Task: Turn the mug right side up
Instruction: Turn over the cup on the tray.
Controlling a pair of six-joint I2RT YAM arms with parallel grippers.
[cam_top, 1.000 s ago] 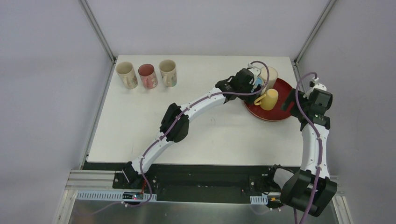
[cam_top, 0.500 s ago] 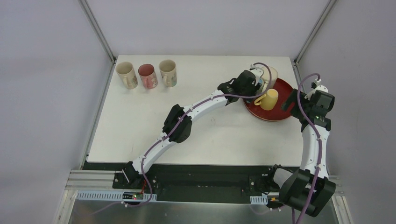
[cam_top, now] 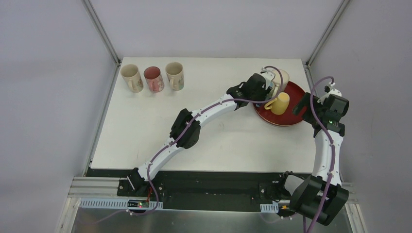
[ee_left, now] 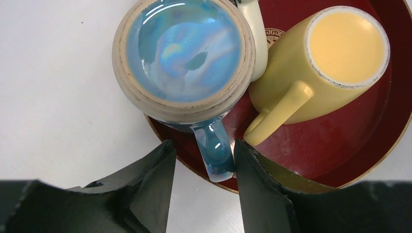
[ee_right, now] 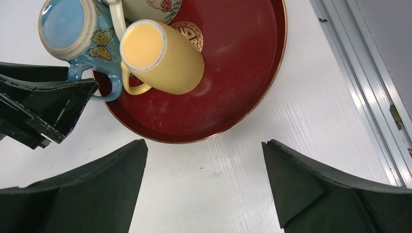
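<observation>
Blue mug (ee_left: 184, 53), inverted at upper left of left wrist view on red tray (ee_left: 335, 155): glazed ceramic, probably rigid, weighty, slick, chippable; take by handle (ee_left: 214, 155), straddled by left claw (ee_left: 204, 145), clamp unconfirmed; right claw (ee_right: 204, 143) agape.

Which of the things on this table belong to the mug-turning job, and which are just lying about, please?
Job in hand: upside-down blue mug, left gripper at its handle, red tray beneath.
Lying about: yellow mug, cream mug, three upright mugs far left, open right gripper.

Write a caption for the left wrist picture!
Left gripper straddling the handle of an upside-down blue mug on a red tray.
</observation>
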